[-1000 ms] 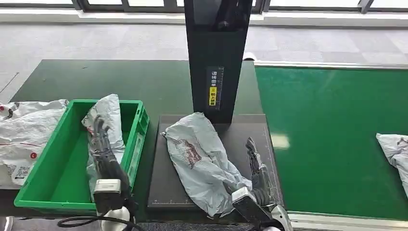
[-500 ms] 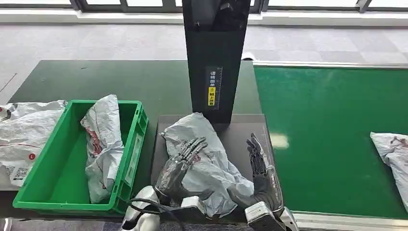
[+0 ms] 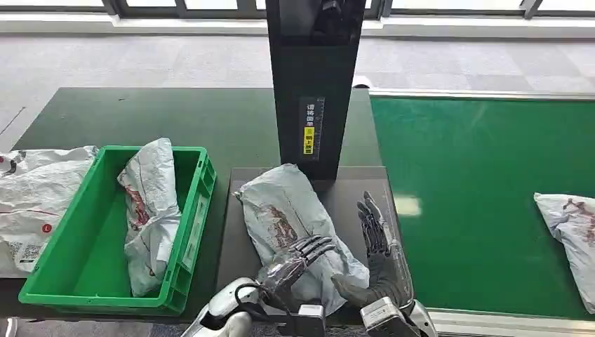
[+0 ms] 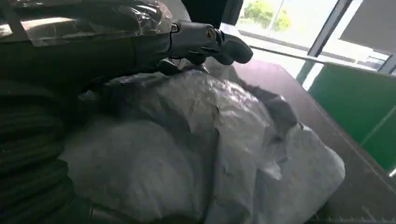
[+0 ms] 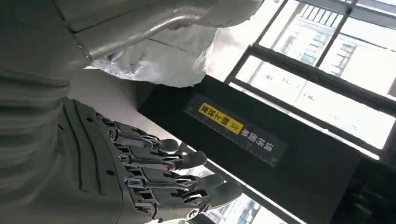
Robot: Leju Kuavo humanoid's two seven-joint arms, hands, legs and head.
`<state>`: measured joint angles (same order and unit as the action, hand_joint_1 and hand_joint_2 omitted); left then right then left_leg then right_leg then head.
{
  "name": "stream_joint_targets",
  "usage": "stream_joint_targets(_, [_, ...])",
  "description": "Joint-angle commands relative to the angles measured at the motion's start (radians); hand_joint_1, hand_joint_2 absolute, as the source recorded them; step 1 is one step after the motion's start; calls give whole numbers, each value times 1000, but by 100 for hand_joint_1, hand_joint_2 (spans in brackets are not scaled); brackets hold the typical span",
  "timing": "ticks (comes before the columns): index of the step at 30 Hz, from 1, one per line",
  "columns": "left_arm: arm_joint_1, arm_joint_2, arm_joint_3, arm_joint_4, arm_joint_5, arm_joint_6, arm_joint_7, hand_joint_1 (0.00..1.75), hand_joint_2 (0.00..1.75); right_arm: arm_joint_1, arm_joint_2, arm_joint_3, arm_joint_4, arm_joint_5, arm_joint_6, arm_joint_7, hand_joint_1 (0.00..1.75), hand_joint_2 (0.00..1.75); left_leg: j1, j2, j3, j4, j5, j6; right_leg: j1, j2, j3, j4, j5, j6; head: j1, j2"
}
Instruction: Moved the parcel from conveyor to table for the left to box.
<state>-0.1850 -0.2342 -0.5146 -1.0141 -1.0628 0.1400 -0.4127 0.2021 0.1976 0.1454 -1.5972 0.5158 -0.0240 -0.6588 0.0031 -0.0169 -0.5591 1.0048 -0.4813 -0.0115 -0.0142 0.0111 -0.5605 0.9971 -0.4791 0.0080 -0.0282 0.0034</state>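
My left robot hand (image 3: 295, 258) rests spread on parcel (image 3: 284, 217); right robot hand (image 3: 377, 235) open beside it; black post (image 3: 313, 84) behind, bin (image 3: 84, 267) left.

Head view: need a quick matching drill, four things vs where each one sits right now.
Things:
1. parcel under the left hand
2. crumpled parcel
3. parcel at the right edge
4. right hand

Places:
A. on the green conveyor belt
B. inside the green bin
C. on the dark pad in front of the black pillar
D. open, beside the pad parcel

Pairs: 1-C, 2-B, 3-A, 4-D. The left hand rests on parcel 1.
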Motion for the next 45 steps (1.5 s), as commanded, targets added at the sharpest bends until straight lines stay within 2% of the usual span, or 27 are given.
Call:
stream_joint_targets(1, [-40, 30, -76, 96, -6, 6, -22, 175, 175, -27, -6, -26, 8, -1, 12, 9, 0, 175, 0, 1, 1, -2, 1, 0, 1, -1, 1, -2, 1, -1, 0, 0])
stream_joint_targets(15, [20, 42, -44, 5, -37, 28, -14, 175, 175, -23, -9, -32, 11, 1, 19, 7, 0, 175, 1, 3, 2, -2, 1, 0, 1, 1, 2, -3, 1, -1, 0, 0])
stream_joint_targets(21, [54, 37, 41, -137, 1, 147, -66, 175, 175, -24, -2, -47, 9, 0, 17, -1, 0, 175, 1, 3, 0, -1, 1, 0, 1, 1, 0, -1, 1, -1, 0, 0])
stream_joint_targets(25, [117, 26, 139, -338, 119, 302, -135, 175, 175, -12, 9, -56, -4, 4, 17, -3, 0, 175, 1, 3, -1, 0, 0, 0, 1, 1, -1, 0, 1, -1, 0, 0])
stream_joint_targets(30, [215, 44, 186, -568, 176, 448, -213, 175, 175, -19, 7, -56, 13, 6, 16, -6, 0, 175, 1, 5, 0, -1, 0, 0, 1, 3, -1, -1, 1, -1, 0, 0])
stream_joint_targets(45, [218, 43, 185, -565, 175, 454, -215, 175, 175, -21, 6, -56, 17, 5, 16, -7, 0, 175, 0, 2, 0, -2, 1, 0, 1, 0, 0, -1, 1, -1, 0, 0])
